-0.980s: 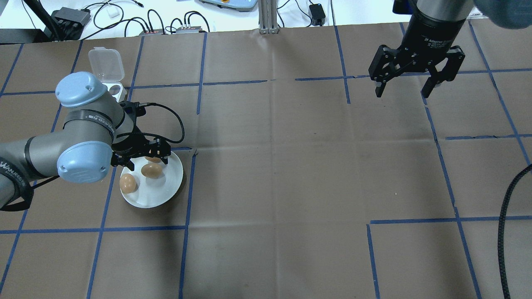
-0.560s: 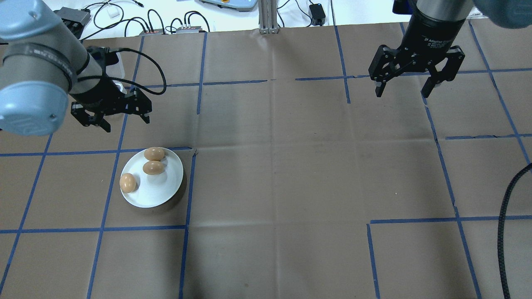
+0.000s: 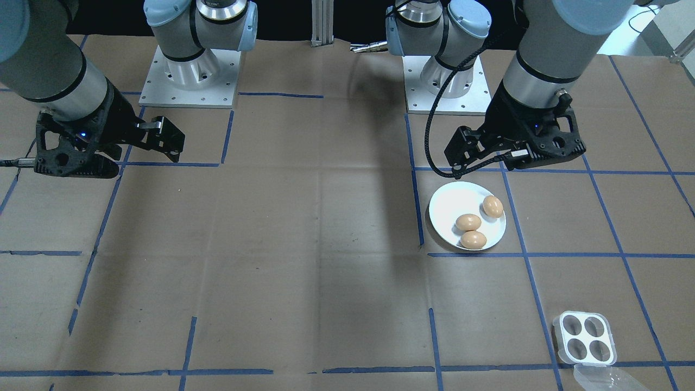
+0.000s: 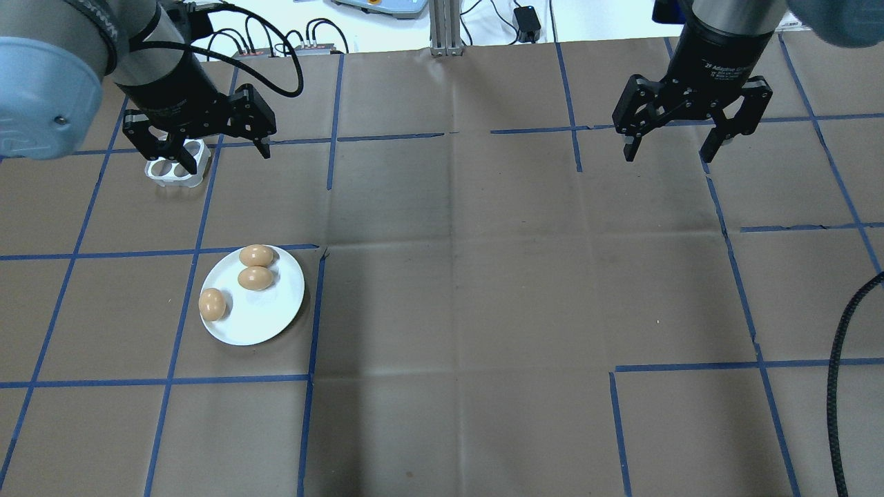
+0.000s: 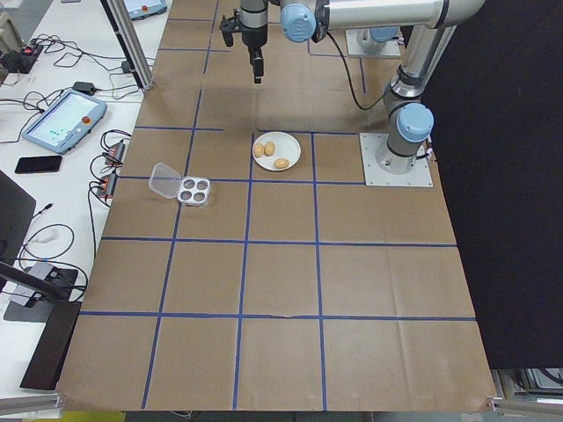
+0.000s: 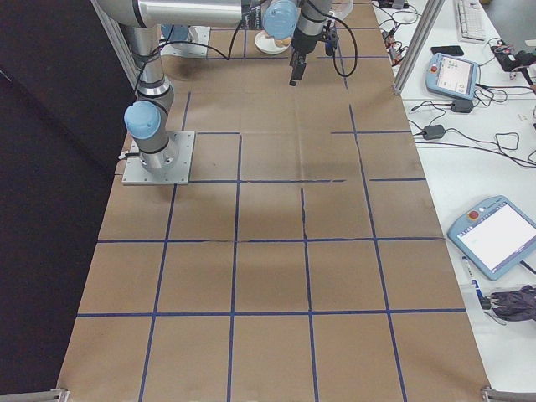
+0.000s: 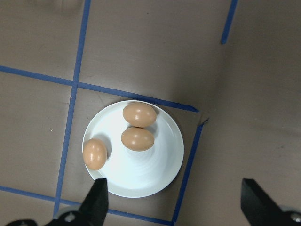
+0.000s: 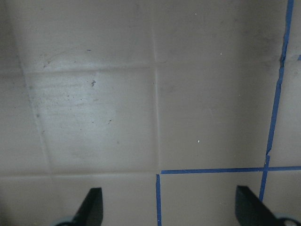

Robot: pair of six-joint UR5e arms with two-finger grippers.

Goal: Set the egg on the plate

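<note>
Brown papered table, left gripper raised, jaws wide, right gripper likewise, empty.

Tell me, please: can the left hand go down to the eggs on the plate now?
Probably yes. The left hand is open and empty, raised clear of the plate, and nothing covers the three eggs.

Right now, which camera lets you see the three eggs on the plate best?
The left wrist-mounted view: the eggs are seen from straight above on the plate, nothing covering them. The overhead and front-facing views show all three clearly too, only smaller. The exterior left view shows them tiny. In the exterior right view the arm mostly hides them.
</note>
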